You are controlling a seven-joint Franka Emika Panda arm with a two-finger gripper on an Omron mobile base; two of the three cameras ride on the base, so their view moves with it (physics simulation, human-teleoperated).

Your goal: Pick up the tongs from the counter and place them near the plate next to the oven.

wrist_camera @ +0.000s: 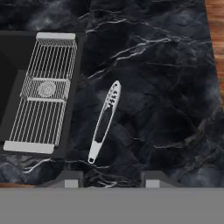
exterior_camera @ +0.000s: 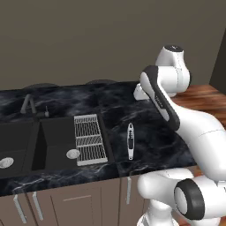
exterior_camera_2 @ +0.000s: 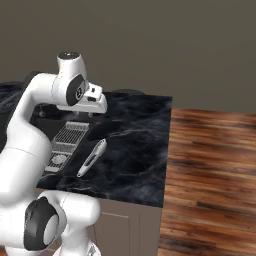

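Behind the arm's elbow in the left base view, part of the counter (exterior_camera: 145, 114) is hidden, and the gripper (wrist_camera: 112, 179) shows just its two tips in the hand view — spread wide apart, holding nothing. Left of the tongs (wrist_camera: 104, 121) a wire rack (wrist_camera: 43, 105) lies in the sink (exterior_camera: 26, 141). The tongs lie flat on the counter — slim, white, dark-striped.

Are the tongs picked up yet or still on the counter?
On the counter. The tongs lie flat on the black marble beside the wire rack, nothing gripping them.
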